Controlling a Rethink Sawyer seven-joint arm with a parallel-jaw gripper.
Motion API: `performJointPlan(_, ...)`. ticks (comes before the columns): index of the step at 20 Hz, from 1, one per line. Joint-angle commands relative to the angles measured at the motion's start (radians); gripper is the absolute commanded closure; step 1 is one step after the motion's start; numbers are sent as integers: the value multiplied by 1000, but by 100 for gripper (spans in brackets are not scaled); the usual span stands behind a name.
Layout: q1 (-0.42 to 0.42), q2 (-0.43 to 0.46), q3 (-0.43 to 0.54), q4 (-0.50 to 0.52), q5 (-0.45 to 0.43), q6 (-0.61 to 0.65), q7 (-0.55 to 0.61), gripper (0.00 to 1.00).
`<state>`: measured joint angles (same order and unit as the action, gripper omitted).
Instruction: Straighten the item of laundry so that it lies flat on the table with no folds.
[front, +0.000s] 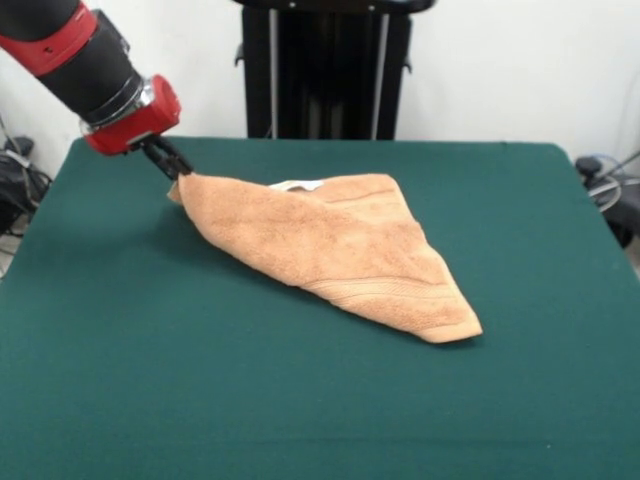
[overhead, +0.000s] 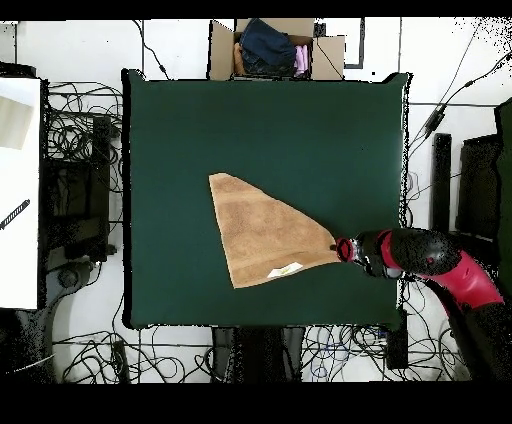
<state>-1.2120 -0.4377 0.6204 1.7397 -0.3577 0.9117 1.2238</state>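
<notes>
Pinching the folded towel (front: 335, 248) corner, gripper (front: 178, 168) near table (front: 120, 380) edge, open felt beyond

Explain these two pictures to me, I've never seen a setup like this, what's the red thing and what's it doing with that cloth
The red and black thing is a robot arm; its gripper is the small claw at its tip. One picture is taken from across the table, facing the robot. The other looks straight down from above, so the sides appear swapped. On the green table lies one orange-tan towel, folded over into a rough triangle, with a small white label showing near its edge. The gripper is pinching one corner of the towel, at the point of the triangle. In the overhead picture, a cardboard box of clothes sits beyond the table, amid floor cables.
</notes>
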Motion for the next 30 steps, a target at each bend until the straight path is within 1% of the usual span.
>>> performJointPlan(1, -5, 29, 75, -82, -48, 81, -227, 100)
performJointPlan(11, 6, -11, 49, -88, -82, 65, -202, 100)
performJointPlan(21, -14, -29, 43, -110, -87, 93, -228, 100)
performJointPlan(30, -31, -23, 47, -151, -89, 138, -262, 100)
